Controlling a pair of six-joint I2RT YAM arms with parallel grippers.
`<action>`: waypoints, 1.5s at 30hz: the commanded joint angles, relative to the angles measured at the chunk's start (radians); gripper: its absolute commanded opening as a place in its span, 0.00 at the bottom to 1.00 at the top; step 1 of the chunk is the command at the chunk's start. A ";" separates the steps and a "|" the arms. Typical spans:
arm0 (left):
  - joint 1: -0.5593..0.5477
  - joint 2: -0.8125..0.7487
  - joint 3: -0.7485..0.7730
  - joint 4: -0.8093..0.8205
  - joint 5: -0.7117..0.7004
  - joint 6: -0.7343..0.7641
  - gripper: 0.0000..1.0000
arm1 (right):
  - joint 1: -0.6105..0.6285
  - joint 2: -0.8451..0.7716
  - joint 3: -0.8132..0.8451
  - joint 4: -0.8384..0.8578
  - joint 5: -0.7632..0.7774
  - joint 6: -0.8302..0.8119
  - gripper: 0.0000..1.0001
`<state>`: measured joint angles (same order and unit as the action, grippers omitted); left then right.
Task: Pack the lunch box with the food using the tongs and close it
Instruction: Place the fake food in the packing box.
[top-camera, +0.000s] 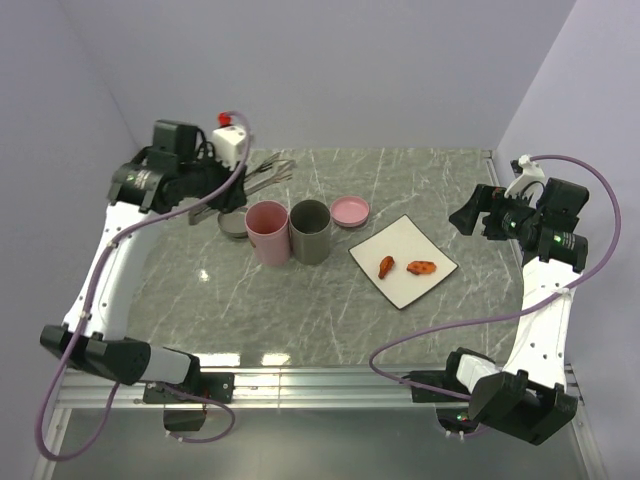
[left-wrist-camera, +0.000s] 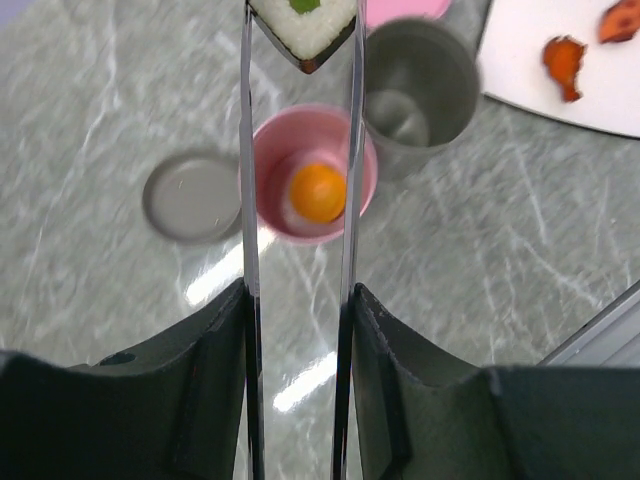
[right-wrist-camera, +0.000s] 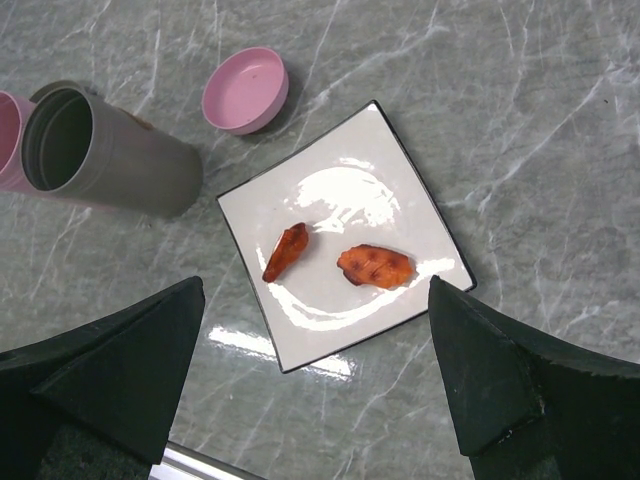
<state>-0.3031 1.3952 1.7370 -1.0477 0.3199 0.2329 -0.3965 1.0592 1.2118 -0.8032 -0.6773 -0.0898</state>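
Observation:
My left gripper (left-wrist-camera: 300, 300) is shut on the silver tongs (left-wrist-camera: 246, 180), whose two arms run between its fingers. The tongs' tips pinch a dark cube with a pale centre (left-wrist-camera: 303, 25) above the pink container (left-wrist-camera: 268, 170) of the lunch box. An orange round piece (left-wrist-camera: 318, 192) lies inside that pink container. The grey container (left-wrist-camera: 415, 95) stands beside it, uncovered. Two reddish-brown lumps (right-wrist-camera: 286, 251) (right-wrist-camera: 375, 266) lie on the white plate (right-wrist-camera: 340, 190). My right gripper (right-wrist-camera: 315, 290) hangs open to the right of the plate, holding nothing.
A grey lid (top-camera: 232, 225) lies left of the pink container (top-camera: 267, 230), and a pink lid (top-camera: 350, 211) lies right of the grey container (top-camera: 311, 230). The plate (top-camera: 440, 265) sits right of centre. A white box with a red button (top-camera: 230, 135) is part of my left arm.

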 joint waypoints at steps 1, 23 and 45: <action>0.094 -0.076 -0.043 -0.037 0.085 0.075 0.22 | -0.008 0.002 0.017 0.001 -0.018 -0.005 1.00; 0.174 -0.159 -0.287 -0.041 0.091 0.132 0.34 | -0.007 0.007 0.006 -0.005 -0.013 -0.022 1.00; 0.125 -0.064 -0.053 -0.092 0.146 0.120 0.57 | -0.007 0.007 0.009 -0.004 -0.021 -0.016 1.00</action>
<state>-0.1406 1.3201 1.5852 -1.1358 0.4122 0.3523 -0.3973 1.0790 1.2106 -0.8093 -0.6830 -0.1013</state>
